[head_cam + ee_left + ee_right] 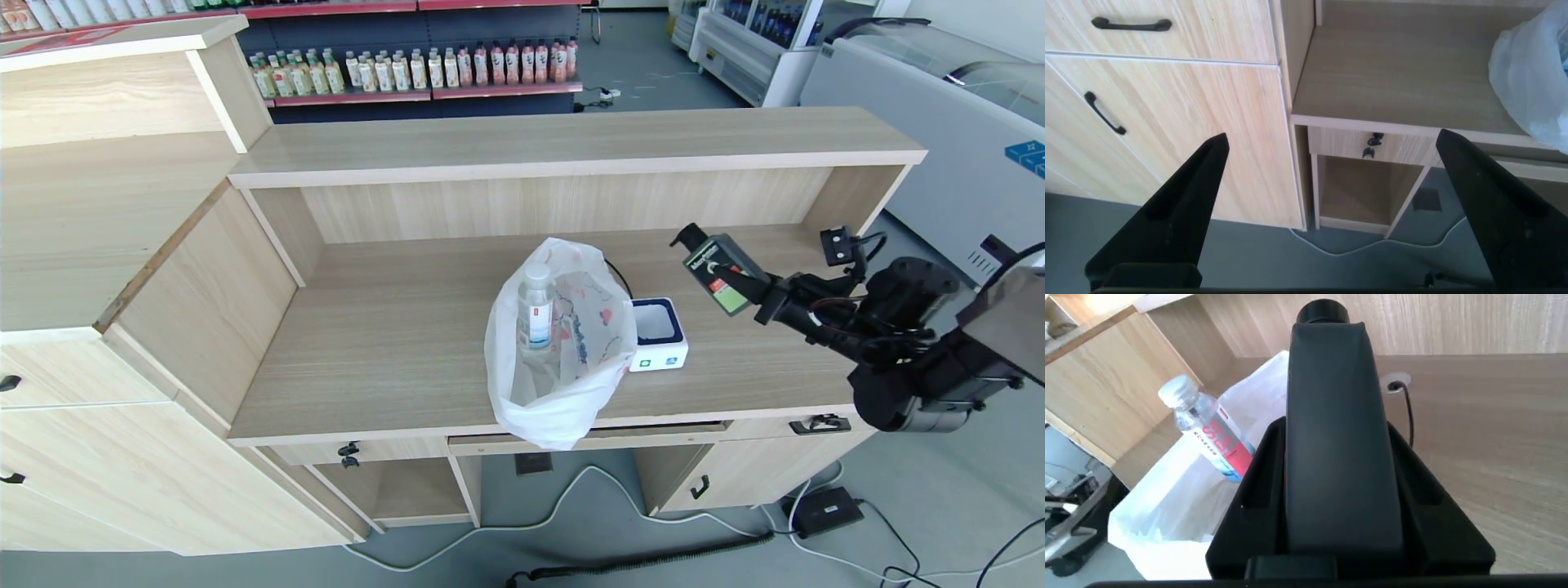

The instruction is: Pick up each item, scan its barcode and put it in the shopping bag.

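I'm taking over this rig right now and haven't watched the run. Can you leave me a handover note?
Left gripper: open, empty, high in front of the counter's cabinet doors.
Right gripper: shut on the dark bottle, held above the counter on the scanner's right.
Done: the water bottle stands in the shopping bag, which sits open at the counter's front edge, beside the scanner.
Left: bag the dark bottle. Whether it has been scanned cannot be told.
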You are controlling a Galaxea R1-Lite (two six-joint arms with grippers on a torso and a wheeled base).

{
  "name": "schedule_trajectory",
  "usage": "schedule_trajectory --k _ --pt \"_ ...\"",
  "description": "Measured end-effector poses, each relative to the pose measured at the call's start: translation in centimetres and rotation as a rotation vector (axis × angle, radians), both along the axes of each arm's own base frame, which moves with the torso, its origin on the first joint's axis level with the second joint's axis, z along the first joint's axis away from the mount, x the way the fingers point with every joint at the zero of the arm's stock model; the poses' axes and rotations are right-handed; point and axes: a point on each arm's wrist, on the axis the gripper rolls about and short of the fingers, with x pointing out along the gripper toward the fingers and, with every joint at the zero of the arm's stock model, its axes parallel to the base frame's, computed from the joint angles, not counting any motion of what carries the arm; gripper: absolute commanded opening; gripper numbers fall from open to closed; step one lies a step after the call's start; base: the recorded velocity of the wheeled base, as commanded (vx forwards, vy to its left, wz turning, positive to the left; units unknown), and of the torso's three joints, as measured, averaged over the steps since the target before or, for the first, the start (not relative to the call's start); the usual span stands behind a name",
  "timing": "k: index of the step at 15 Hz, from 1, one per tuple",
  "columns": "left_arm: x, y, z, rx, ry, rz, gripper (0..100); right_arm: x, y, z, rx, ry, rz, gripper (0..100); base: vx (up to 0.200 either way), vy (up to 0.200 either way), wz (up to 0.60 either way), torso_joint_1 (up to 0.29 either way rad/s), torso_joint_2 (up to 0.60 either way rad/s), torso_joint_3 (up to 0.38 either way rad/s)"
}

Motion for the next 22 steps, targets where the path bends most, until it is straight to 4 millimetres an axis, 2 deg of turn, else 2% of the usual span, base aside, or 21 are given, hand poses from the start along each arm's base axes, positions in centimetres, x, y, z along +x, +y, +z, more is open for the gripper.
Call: schedule_trajectory --k 3,5,6,10,16,22 --pt "0.0 0.0 0.0 0.0 0.0 0.0 100 -7.1 -3.7 4.0 -0.233 -0.172 -0.231 0 0.0 0.0 0.0 0.0 0.0 0.0" --pt "0.0 0.0 0.0 0.0 0.0 0.0 100 -10.0 -5.5 5.9 -0.343 -0.27 -0.458 0 0.0 0.0 0.0 0.0 0.0 0.0" --pt "0.0 0.0 0.0 0.0 0.0 0.0 100 -10.8 -5.8 6.5 -0.396 -0.304 -0.554 0 0.0 0.0 0.0 0.0 0.0 0.0" --pt "0.0 0.0 0.0 0.0 0.0 0.0 100 -11.5 -6.7 6.4 -0.506 -0.27 -0.83 0 0.0 0.0 0.0 0.0 0.0 0.0" --pt "0.0 0.0 0.0 0.0 0.0 0.0 100 -11.7 -7.1 6.2 -0.518 -0.261 -0.851 0 0.0 0.0 0.0 0.0 0.0 0.0" --pt "0.0 0.0 0.0 0.0 0.0 0.0 100 -12.4 -6.8 6.9 -0.52 -0.279 -0.851 0 0.0 0.0 0.0 0.0 0.0 0.0"
